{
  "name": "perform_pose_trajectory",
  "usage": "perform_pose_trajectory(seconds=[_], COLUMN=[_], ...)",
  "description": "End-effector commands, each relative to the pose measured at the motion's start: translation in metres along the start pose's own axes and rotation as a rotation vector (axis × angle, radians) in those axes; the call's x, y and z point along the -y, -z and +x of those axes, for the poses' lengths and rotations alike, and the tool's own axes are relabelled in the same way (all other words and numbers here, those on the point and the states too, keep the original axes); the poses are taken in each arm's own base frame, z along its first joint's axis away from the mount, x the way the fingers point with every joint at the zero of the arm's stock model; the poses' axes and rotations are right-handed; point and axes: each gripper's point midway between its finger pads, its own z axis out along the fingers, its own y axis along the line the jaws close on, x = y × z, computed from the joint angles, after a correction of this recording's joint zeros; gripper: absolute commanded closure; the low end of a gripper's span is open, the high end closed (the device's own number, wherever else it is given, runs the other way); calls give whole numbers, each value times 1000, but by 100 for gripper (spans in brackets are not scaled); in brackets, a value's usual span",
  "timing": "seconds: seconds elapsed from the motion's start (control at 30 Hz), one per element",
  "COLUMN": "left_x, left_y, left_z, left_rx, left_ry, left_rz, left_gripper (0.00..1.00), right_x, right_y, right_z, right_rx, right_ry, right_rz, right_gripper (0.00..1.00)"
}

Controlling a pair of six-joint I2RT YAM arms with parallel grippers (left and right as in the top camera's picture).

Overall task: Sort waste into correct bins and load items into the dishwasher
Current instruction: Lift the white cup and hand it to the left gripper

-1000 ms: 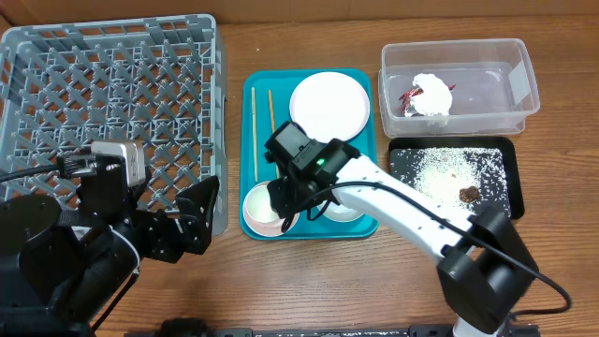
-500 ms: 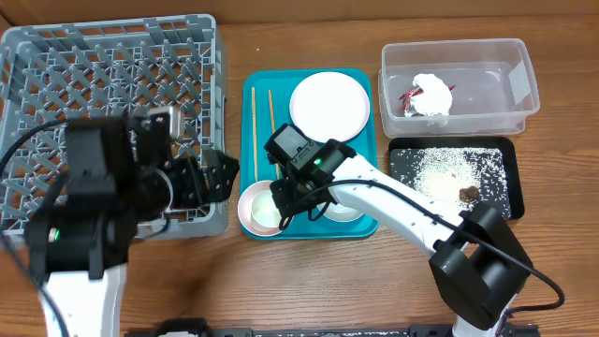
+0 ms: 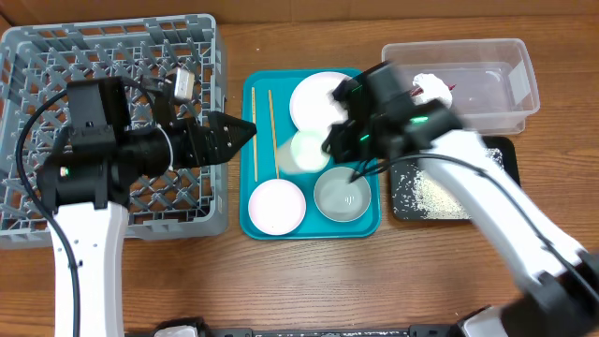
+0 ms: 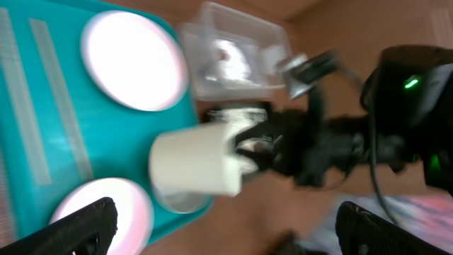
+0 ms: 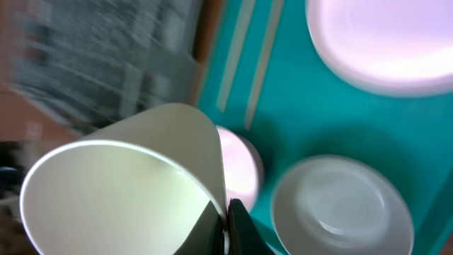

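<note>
My right gripper [image 3: 339,142] is shut on the rim of the white cup [image 3: 304,152] and holds it tilted above the teal tray [image 3: 367,140]; in the right wrist view the fingers [image 5: 228,221] pinch the cup's wall [image 5: 120,191]. The round plate [image 3: 323,98], the pink bowl [image 3: 277,206], the grey-green bowl [image 3: 344,195] and two chopsticks [image 3: 254,131] lie on the tray. My left gripper [image 3: 239,134] is open and empty over the tray's left edge, pointing at the cup [image 4: 198,161]. The tissue wad [image 3: 432,94] and the red wrapper scrap [image 3: 412,96] lie in the clear bin [image 3: 524,65].
The grey dish rack [image 3: 56,65] stands at the left with nothing in it. A black tray [image 3: 501,150] with white grains lies in front of the bin, partly under my right arm. Bare wooden table runs along the front.
My right gripper has lifted the white cup off the tray's front and carried it up and back. My left arm has swung right, its gripper reaching over the tray's left edge.
</note>
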Motion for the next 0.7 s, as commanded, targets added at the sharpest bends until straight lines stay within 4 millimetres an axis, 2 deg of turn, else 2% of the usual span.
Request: perform_pose_trajectory(seconds=[0.0, 0.03, 0.13, 0.33, 0.5, 0.67], left_x=[46, 54, 77, 85, 93, 105], left_y=[4, 7, 15, 10, 5, -2], left_z=[3, 3, 7, 14, 24, 36], left_rx=[-66, -77, -94, -127, -172, -226], left_ry=[-38, -52, -104, -109, -84, -92], left_rz=[367, 447, 631, 658, 673, 700], left_gripper=[0, 0, 0, 0, 0, 12], right_x=[-60, -68, -86, -117, -128, -129], right_y=[58, 68, 81, 93, 98, 99], right_z=[-9, -10, -11, -9, -11, -14], right_rx=[71, 82, 94, 104, 126, 143], right_ry=[177, 194, 239, 352, 408, 431], right_rz=[-359, -422, -536, -686, -731, -731], right_gripper=[96, 96, 96, 96, 96, 96])
